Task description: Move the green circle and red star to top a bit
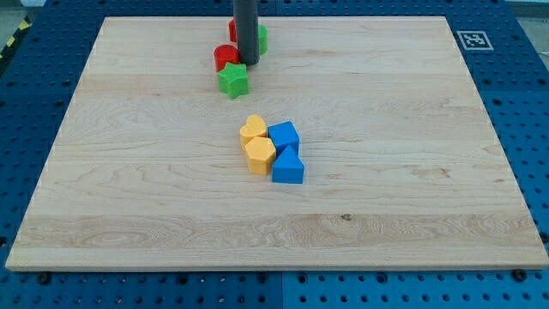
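My tip [249,63] rests on the board near the view's top, inside a cluster of blocks. A green block [262,39], probably the circle, shows just right of the rod and is partly hidden by it. A red block [232,30], shape unclear, peeks out on the rod's left, also partly hidden. A round red block [226,57] sits just left of the tip, close to it or touching. A green star [233,81] lies just below the tip.
Near the board's middle is a tight group: a yellow heart-like block [252,129], a yellow hexagon-like block [259,154], a blue block [283,136] and a blue triangle-like block [288,166]. The wooden board's top edge [343,17] is close to the cluster.
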